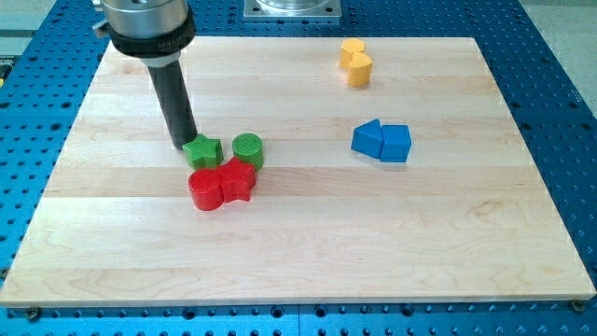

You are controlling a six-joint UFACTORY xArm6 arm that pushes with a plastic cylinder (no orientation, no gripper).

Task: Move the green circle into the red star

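The green circle stands left of the board's middle, touching the top of the red star. A green star sits just to the view's left of the green circle. A red circle lies against the red star's left side. My tip rests on the board at the green star's upper left edge, touching it or nearly so. The tip is about a block's width to the left of the green circle, with the green star between them.
Two yellow blocks sit together near the view's top, right of centre. Two blue blocks sit together at the right of centre. The wooden board lies on a blue perforated table.
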